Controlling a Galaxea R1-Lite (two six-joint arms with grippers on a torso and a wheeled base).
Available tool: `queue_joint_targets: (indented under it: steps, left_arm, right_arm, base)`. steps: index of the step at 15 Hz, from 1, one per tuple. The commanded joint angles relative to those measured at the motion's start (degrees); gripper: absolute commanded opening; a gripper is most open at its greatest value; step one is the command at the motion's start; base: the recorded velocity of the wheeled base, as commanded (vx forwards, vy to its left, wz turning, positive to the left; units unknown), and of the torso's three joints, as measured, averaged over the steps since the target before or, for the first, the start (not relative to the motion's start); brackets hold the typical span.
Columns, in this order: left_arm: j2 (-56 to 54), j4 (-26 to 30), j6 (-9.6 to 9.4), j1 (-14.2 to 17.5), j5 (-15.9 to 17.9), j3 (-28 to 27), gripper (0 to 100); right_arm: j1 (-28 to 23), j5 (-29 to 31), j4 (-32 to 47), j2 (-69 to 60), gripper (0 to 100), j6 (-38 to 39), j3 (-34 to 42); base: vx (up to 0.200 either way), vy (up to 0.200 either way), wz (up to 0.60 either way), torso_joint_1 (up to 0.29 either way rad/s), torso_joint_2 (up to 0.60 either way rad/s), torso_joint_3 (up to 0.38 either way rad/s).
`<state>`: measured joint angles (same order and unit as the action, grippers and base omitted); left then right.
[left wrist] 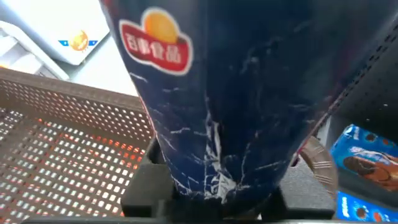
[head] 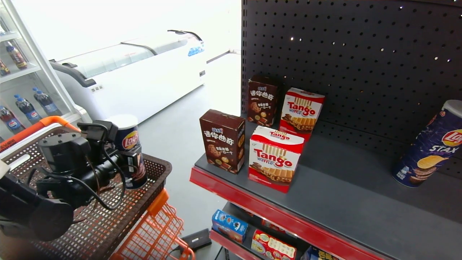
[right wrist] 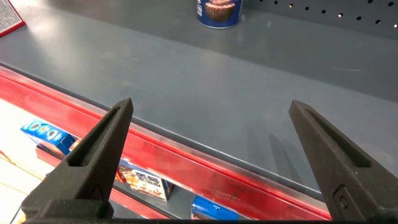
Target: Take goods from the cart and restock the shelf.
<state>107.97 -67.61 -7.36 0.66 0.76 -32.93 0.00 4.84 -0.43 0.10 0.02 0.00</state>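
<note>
The left gripper [head: 134, 162] has its jaws clamped on a blue chip can [head: 128, 141], held upright over the cart's brown basket [head: 158, 169]. Beside the basket, the shelf [head: 343, 202] carries four snack boxes [head: 274, 162] and another can [head: 429, 148]. The right gripper [right wrist: 211, 107] hovers over the shelf, jaws apart.

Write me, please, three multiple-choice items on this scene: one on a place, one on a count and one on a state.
1. Where is the chip can that the left gripper holds?
A on the floor
B at the cart's basket
C atop the freezer

2. How many red-and-white wafer boxes stand on the shelf?
A one
B two
C four

3. How is the right gripper?
A open
B shut on a box
C shut on a can

Answers:
1 B: the head view shows the can held at the brown basket.
2 B: one stands in front and one behind.
3 A: its fingers stand wide apart above bare shelf.
</note>
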Motion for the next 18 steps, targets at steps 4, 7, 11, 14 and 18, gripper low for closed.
queue_joint_targets:
  steps: [4,7,11,14,18]
  left_arm:
    - [-16.21,10.57,0.33,-2.06,3.29,-3.02,0]
    - [-19.55,11.53,1.12,-4.70,4.25,-4.87,0]
    - [-24.04,15.75,2.44,-9.80,5.57,-3.99,0]
    - [-30.10,29.38,2.53,-14.90,5.66,-5.31,0]
    - [-32.47,34.30,2.18,-16.92,5.22,-3.37,0]
  right_arm:
    - [0.00,-0.01,-0.01,0.08,100,-0.02,0.00]
    - [0.00,-0.01,-0.01,0.08,100,-0.02,0.00]
    - [0.00,-0.01,-0.01,-0.01,100,-0.02,0.00]
    - [0.00,-0.01,-0.01,-0.01,100,-0.02,0.00]
    - [0.00,-0.01,-0.01,0.08,100,-0.02,0.00]
  base:
    - [0.000,0.000,0.00,0.000,0.00,0.000]
    - [0.000,0.000,0.00,0.000,0.00,0.000]
    - [0.000,0.000,0.00,0.000,0.00,0.000]
    - [0.000,0.000,0.00,0.000,0.00,0.000]
    - [0.000,0.000,0.00,0.000,0.00,0.000]
